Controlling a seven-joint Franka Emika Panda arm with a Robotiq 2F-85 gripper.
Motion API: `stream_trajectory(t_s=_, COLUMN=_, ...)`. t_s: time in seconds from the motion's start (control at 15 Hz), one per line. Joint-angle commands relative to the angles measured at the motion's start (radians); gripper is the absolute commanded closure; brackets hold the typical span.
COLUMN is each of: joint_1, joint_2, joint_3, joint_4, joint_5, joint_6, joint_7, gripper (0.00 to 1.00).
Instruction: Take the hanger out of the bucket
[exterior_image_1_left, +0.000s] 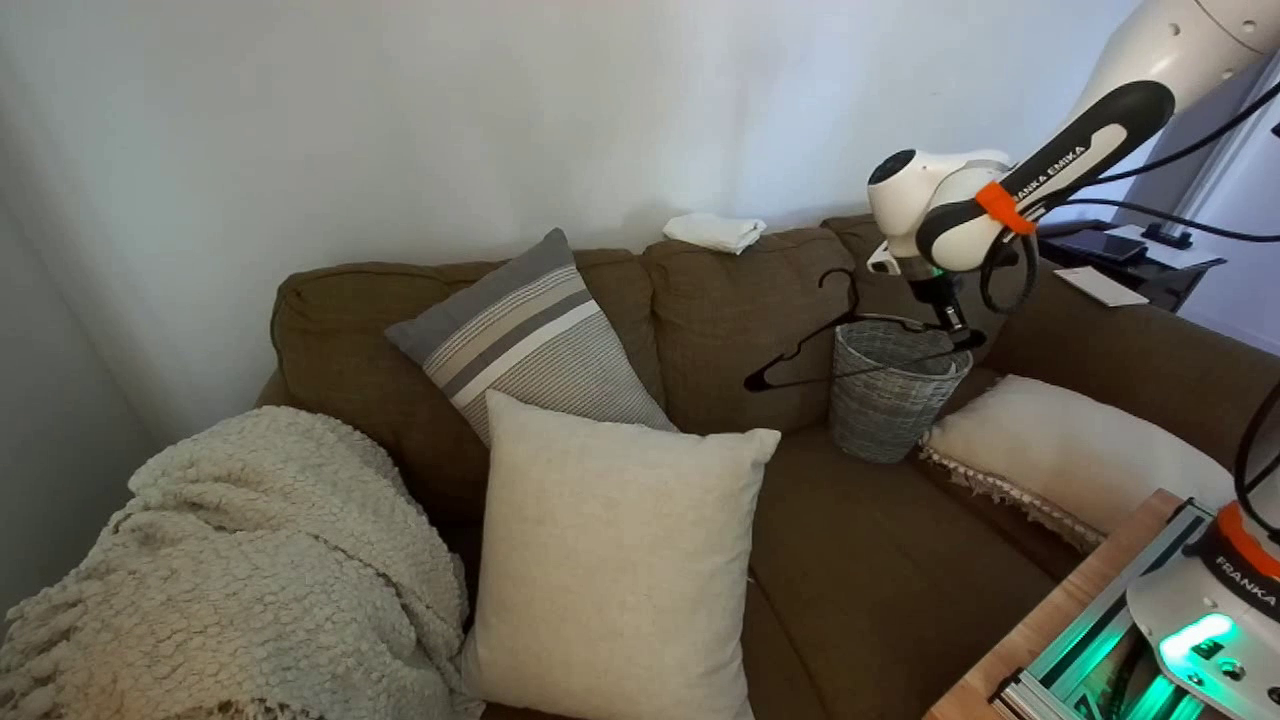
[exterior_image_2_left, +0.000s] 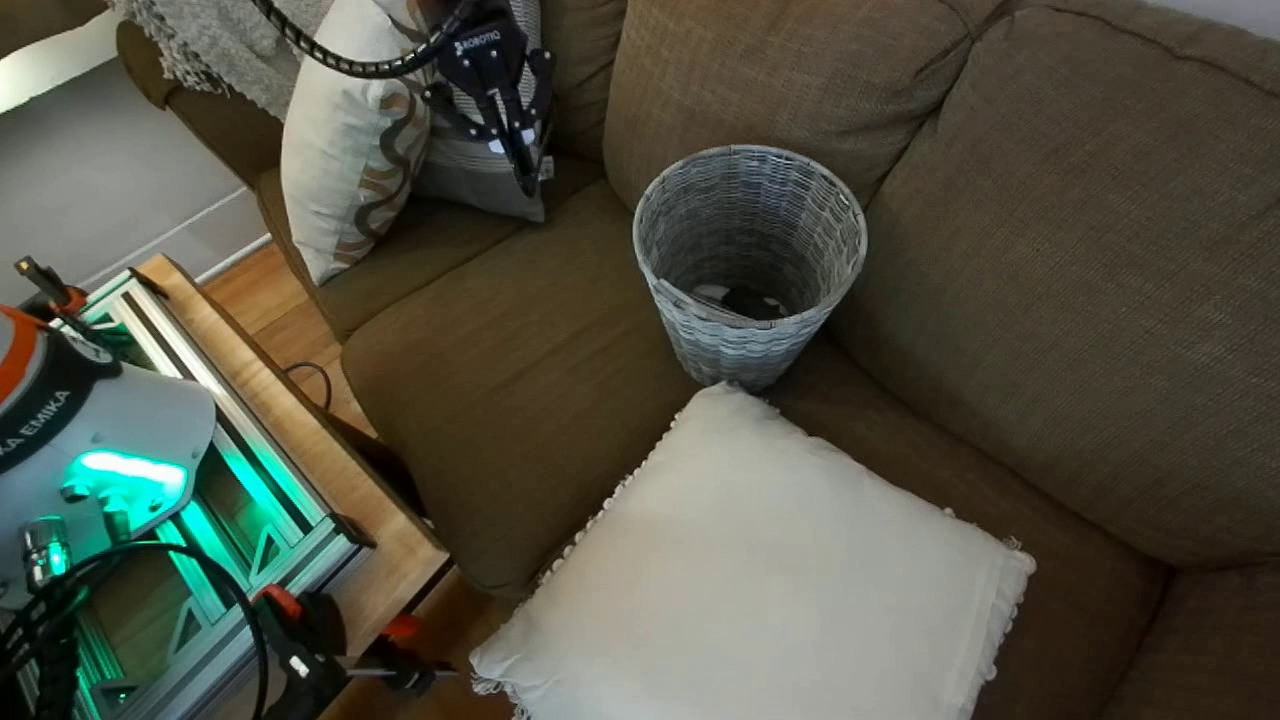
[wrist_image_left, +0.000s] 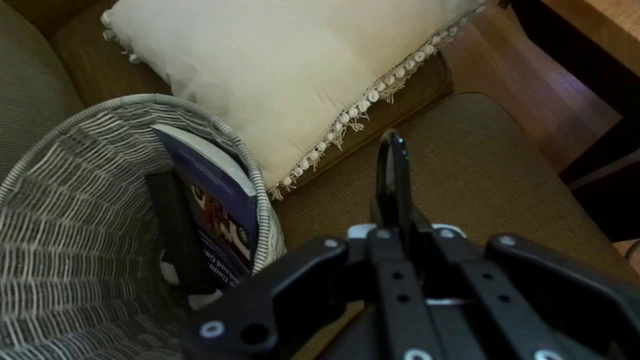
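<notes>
The black hanger (exterior_image_1_left: 850, 317) hangs in the air in an exterior view, its hook up and left of the gripper. My gripper (exterior_image_1_left: 962, 335) is shut on its right end. In an exterior view, the gripper (exterior_image_2_left: 518, 160) is away from the bucket (exterior_image_2_left: 735, 345), left of it and higher. The hanger shows edge-on in the wrist view (wrist_image_left: 393, 175), between the fingertips (wrist_image_left: 402, 232) and above the sofa seat. The grey woven bucket (exterior_image_1_left: 880, 410) stands upright on the sofa. The wrist view looks into the bucket (wrist_image_left: 75, 240); the hanger is outside it.
A purple-covered book (wrist_image_left: 220, 200) and a black object (wrist_image_left: 177, 230) are inside the bucket. A fringed white cushion (exterior_image_2_left: 770, 560) lies against the bucket. A cream cushion (exterior_image_1_left: 620, 560), a striped cushion (exterior_image_1_left: 540, 340) and a fleecy blanket (exterior_image_1_left: 250, 560) are on the brown sofa.
</notes>
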Motion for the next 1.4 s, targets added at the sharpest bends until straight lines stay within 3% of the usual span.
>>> stream_trajectory(t_s=0.0, joint_1=0.006, joint_2=0.004, joint_3=-0.007, joint_4=0.000, joint_5=0.004, joint_6=0.003, joint_7=-0.004, gripper=0.98)
stream_trajectory(t_s=0.27, joint_1=-0.009, joint_2=0.123, joint_3=-0.008, joint_4=0.054, joint_5=0.033, joint_6=0.145, joint_7=-0.021, gripper=0.98)
stream_trajectory(t_s=0.47, joint_1=-0.003, joint_2=0.251, joint_3=-0.007, joint_4=0.132, joint_5=0.035, joint_6=0.116, joint_7=-0.054, gripper=0.98)
stream_trajectory(t_s=0.67, joint_1=-0.023, joint_2=0.366, joint_3=-0.009, joint_4=0.218, joint_5=0.019, joint_6=0.174, joint_7=-0.095, gripper=0.98)
stream_trajectory(t_s=0.87, joint_1=-0.035, joint_2=0.488, joint_3=-0.013, joint_4=0.350, joint_5=0.024, joint_6=0.219, joint_7=-0.124, gripper=0.98)
stream_trajectory(t_s=1.07, joint_1=-0.057, joint_2=0.630, joint_3=0.021, joint_4=0.507, joint_5=0.070, joint_6=0.212, joint_7=-0.273, gripper=0.98)
stream_trajectory(t_s=1.33, joint_1=-0.007, joint_2=0.778, joint_3=0.018, joint_4=0.694, joint_5=0.086, joint_6=0.150, joint_7=-0.374, gripper=0.98)
